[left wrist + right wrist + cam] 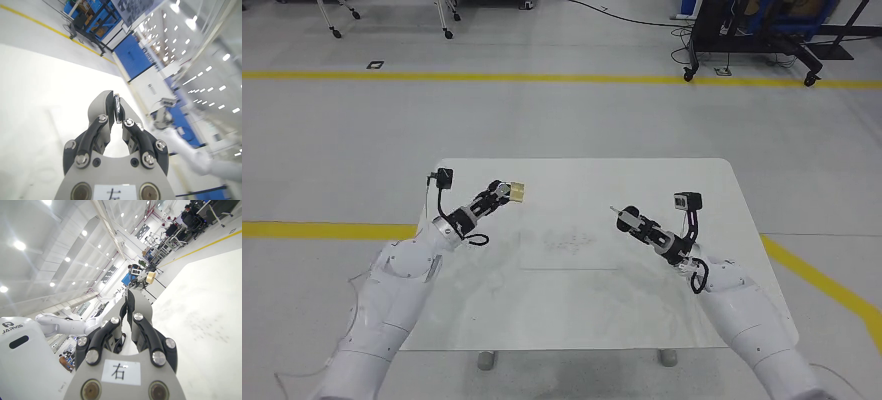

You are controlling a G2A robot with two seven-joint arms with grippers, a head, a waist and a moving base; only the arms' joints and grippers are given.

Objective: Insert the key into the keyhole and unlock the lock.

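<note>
A brass padlock [513,190] hangs above the table's far left part, and my left gripper [498,194] is shut on it. In the left wrist view the fingers [108,106] pinch the lock's silver shackle [117,109], and the brass body is hidden behind them. My right gripper [625,219] is over the table's right half, shut on a thin silver key [614,210] that points toward the lock. The right wrist view has its gripper [128,293] shut, the key hidden between its pads, and the padlock [151,277] farther off in the other gripper.
The white table [582,300] carries faint scuff marks [567,240] near its middle. Yellow floor lines [542,77] run behind it and along both sides. A dark wheeled frame [752,40] stands far back on the right.
</note>
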